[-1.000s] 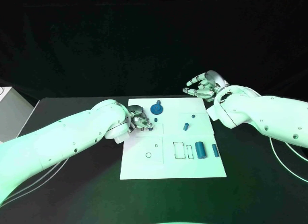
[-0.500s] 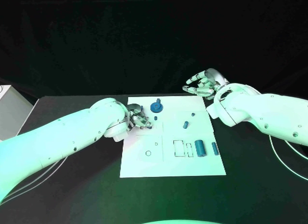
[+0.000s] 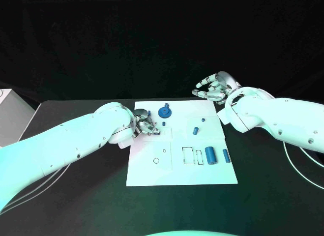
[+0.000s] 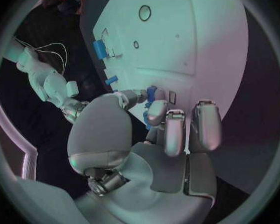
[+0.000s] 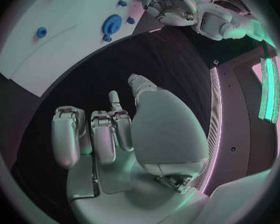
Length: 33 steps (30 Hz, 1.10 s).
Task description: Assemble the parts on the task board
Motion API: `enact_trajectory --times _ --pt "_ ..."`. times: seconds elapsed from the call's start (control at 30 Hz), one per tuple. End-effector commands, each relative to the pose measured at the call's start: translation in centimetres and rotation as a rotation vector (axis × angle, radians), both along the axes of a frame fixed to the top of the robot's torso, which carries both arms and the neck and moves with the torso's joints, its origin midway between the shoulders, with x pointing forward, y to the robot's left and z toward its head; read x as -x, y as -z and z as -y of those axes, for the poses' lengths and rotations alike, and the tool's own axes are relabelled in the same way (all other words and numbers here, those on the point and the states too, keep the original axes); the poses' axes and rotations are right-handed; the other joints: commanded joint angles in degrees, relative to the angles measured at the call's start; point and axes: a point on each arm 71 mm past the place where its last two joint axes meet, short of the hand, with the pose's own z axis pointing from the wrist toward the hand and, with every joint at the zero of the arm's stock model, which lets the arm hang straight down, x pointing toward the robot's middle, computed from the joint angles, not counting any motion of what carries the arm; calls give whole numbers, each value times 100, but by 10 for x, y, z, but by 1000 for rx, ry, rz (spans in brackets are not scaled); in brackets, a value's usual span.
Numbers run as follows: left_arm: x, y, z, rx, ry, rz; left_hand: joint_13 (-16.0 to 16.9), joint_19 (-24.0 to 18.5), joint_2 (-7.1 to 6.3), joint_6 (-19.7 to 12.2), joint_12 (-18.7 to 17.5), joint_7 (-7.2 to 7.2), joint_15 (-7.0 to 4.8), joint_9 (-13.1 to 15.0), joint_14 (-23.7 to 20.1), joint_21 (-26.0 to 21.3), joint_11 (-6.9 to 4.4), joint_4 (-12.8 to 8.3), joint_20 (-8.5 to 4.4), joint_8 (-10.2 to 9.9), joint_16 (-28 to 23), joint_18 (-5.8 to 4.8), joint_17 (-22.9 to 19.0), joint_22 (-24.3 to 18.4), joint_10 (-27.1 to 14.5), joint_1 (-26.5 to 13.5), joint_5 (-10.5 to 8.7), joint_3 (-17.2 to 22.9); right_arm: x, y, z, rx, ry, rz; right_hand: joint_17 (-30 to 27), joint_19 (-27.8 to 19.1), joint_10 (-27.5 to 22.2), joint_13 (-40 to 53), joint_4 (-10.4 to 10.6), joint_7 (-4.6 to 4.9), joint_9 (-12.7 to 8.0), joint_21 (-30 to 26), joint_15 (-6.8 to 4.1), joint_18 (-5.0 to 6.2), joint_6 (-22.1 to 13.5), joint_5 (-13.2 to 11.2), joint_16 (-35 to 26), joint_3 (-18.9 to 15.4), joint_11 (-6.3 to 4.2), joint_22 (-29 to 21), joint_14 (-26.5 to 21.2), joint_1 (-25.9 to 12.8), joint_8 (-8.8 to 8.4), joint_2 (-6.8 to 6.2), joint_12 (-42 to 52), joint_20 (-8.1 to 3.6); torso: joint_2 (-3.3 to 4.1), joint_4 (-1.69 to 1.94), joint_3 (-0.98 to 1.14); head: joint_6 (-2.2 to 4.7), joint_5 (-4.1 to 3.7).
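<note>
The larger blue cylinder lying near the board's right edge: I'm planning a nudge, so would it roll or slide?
The cylinder lies on its side on the flat board, so it would probably roll sideways. It looks smooth and solid, likely stiff and somewhat slippery. A smaller part alongside might stop it.

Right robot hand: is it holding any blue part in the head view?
No, the right robot hand is raised beyond the far edge of the task board with its fingers apart and nothing in them.
</note>
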Motion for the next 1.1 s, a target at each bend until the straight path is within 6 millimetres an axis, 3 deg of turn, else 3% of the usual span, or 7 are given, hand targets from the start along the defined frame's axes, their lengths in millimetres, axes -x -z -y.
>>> enact_trajectory --times 0.03,0.53,1.1 --pt "0 1 0 -15 13 -9 -5 7 67 102 -33 -52 -34 10 537 -2 3 -975 -30 37 -3 -46 1289 2 36 18 25 945 0 0 -2 11 -15 1 1494 340 114 1065 8 12 -1 -32 5 -8 -27 20 17 30 0 745 604 -66 7 -7 14 -8 1 -2 3 -11 8" --pt "-2 2 4 -15 11 -8 -6 8 69 103 -36 -52 -35 14 538 -1 2 -978 -31 35 -2 -46 1291 4 37 17 25 948 0 0 -2 11 -15 1 1494 340 114 1065 8 12 -1 -32 5 -8 -27 20 17 30 0 745 604 -66 7 -7 14 -8 8 -4 15 -35 13" --pt "-2 7 4 -18 35 -85 -10 20 68 113 -43 -56 -38 26 546 7 -3 -1006 -35 27 13 -51 1316 22 41 25 39 965 0 2 -2 11 -15 0 1494 340 114 1065 8 12 -1 -32 5 -8 -27 20 17 30 0 745 604 -66 7 -7 14 -8 0 -1 10 -56 -41"
